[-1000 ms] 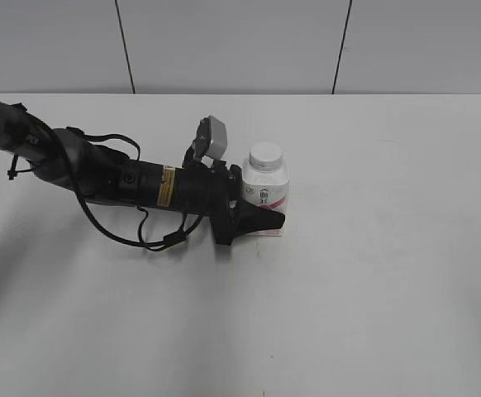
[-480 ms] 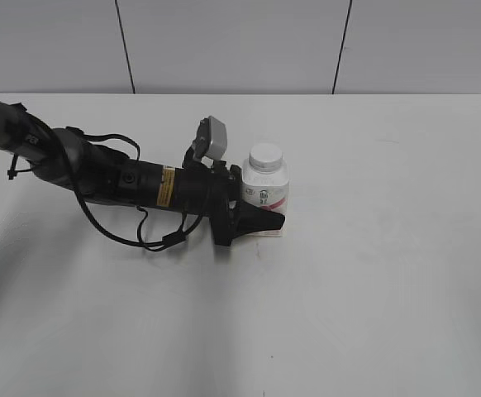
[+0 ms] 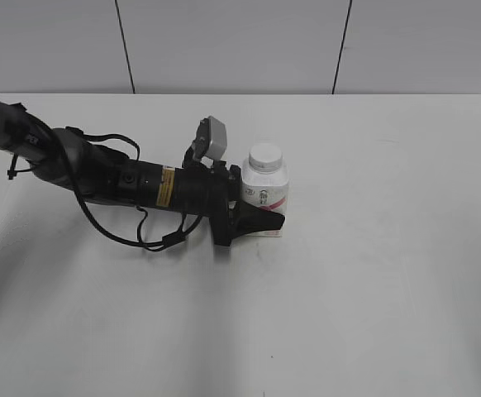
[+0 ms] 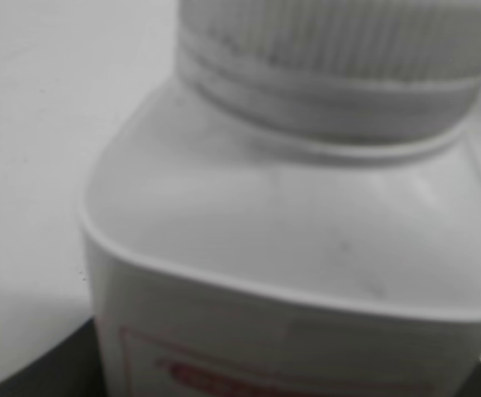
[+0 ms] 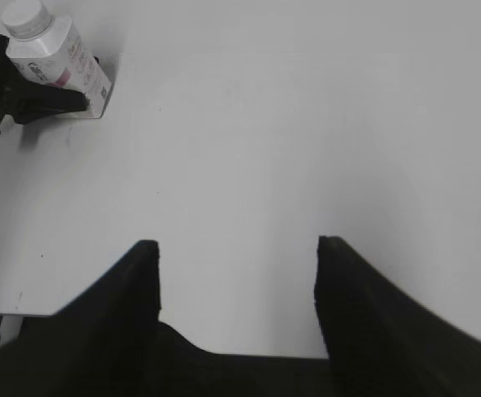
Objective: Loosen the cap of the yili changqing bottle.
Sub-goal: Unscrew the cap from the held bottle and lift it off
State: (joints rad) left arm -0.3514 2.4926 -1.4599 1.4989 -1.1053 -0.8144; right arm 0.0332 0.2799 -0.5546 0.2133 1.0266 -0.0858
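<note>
My left claw (image 3: 261, 217) is clamped low around the bottle (image 3: 266, 192), which stands mid-table. The cap (image 3: 265, 155) is on and untouched. My right claw (image 5: 236, 273) hangs agape, well off right; I reckon it needs to come grab the cap and twist.

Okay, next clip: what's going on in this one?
The left gripper is clamped around the lower body of the yili changqing bottle, which stands upright on the white table. The cap is on the neck, with nothing touching it. The right gripper hangs open above bare table well away from the bottle, so the bottle is braced but the twisting has not begun.
</note>
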